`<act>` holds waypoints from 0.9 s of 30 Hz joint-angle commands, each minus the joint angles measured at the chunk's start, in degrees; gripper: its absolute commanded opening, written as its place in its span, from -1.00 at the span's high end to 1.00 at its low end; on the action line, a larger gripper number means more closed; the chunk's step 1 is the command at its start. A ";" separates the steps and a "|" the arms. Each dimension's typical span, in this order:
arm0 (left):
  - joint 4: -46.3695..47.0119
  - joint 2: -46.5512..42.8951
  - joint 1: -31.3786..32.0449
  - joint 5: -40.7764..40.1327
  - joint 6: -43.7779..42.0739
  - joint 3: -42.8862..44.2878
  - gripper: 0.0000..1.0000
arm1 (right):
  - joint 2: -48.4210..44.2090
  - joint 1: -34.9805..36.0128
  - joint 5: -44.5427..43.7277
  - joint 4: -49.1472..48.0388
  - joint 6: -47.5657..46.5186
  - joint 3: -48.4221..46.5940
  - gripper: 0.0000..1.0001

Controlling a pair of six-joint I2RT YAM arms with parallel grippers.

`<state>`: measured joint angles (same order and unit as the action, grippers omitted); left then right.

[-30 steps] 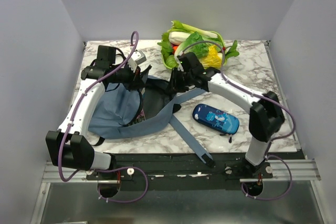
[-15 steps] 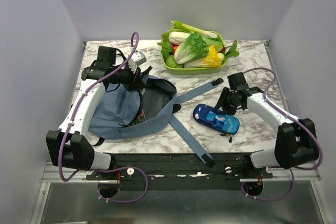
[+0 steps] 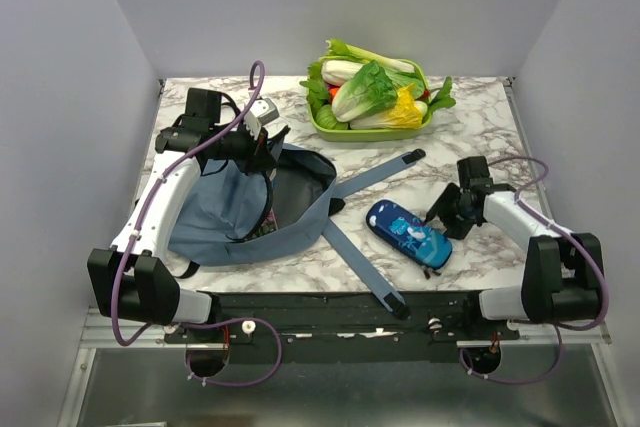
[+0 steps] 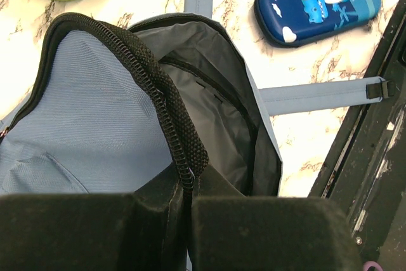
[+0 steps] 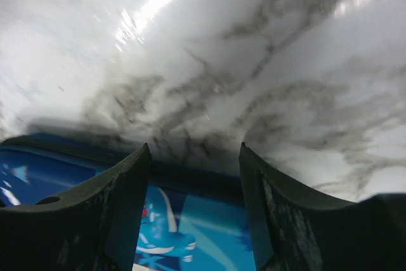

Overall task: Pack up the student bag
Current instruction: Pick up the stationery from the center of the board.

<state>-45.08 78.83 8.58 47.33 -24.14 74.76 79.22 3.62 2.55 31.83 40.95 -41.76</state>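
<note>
On the left of the table (image 3: 480,137), one left gripper (image 4: 187,198) clamped on the black zipper rim (image 4: 158,93) of the one student bag (image 3: 215,202), mouth open, two straps (image 3: 375,173) lying rightward; one right gripper (image 5: 195,157), fingers spread over one pencil case (image 3: 408,234), their gap visible from the right wrist.

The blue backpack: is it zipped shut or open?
Open. The left claw holds up the zipper edge of the backpack, and the dark lining shows through the gaping mouth.
</note>
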 commanded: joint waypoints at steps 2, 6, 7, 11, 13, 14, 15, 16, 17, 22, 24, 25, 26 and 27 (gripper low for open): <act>0.78 -0.87 0.03 3.73 -0.20 -0.84 0.84 | -8.63 -0.10 8.33 2.00 3.34 7.73 -0.39; 1.31 -0.96 0.03 4.26 0.06 -1.90 0.84 | -16.01 -0.10 16.69 0.52 6.33 16.41 -0.51; 1.66 -1.04 0.03 4.43 0.06 -1.99 0.84 | -18.72 -0.19 18.27 -0.27 7.73 18.01 -0.54; 2.19 -1.04 0.03 4.52 0.41 -2.34 0.84 | -25.23 -0.10 23.46 -3.96 10.64 23.03 -0.61; 2.01 -1.04 0.03 4.70 0.58 -2.08 0.84 | -26.92 -0.19 24.17 -5.99 11.52 23.74 -0.62; 1.84 -0.96 0.03 4.61 0.59 -1.99 0.84 | -28.14 -0.19 25.22 -6.78 11.70 24.52 -0.64; 1.84 -1.13 0.03 4.70 0.50 -1.90 0.84 | -28.76 -0.19 25.49 -7.66 11.78 24.71 -0.64; 1.75 -1.22 0.03 4.70 0.50 -1.90 0.84 | -29.29 -0.19 26.01 -8.27 11.44 24.97 -0.64; 1.66 -1.39 0.03 4.53 0.41 -1.99 0.84 | -29.73 -0.19 26.63 -8.54 11.26 25.41 -0.64; 1.92 -1.40 0.03 4.44 0.85 -2.16 0.83 | -32.19 -0.10 32.34 -11.35 9.42 28.04 -0.64; 2.19 -1.22 0.03 4.61 1.29 -1.99 0.83 | -33.69 -0.19 35.15 -12.40 9.15 29.62 -0.64; 2.36 -1.13 0.03 4.61 1.55 -1.99 0.83 | -35.96 -0.19 35.94 -12.58 8.63 30.15 -0.64; 2.45 -1.13 0.12 4.61 1.81 -1.99 0.83 | -37.11 -0.19 37.25 -12.50 8.27 30.42 -0.64; 2.45 -1.04 0.12 4.70 1.90 -1.81 0.83 | -38.51 -0.19 37.79 -12.59 8.27 30.77 -0.64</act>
<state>-43.38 78.83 8.58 48.58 -23.31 72.84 45.21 3.51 32.91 21.45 50.54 -12.88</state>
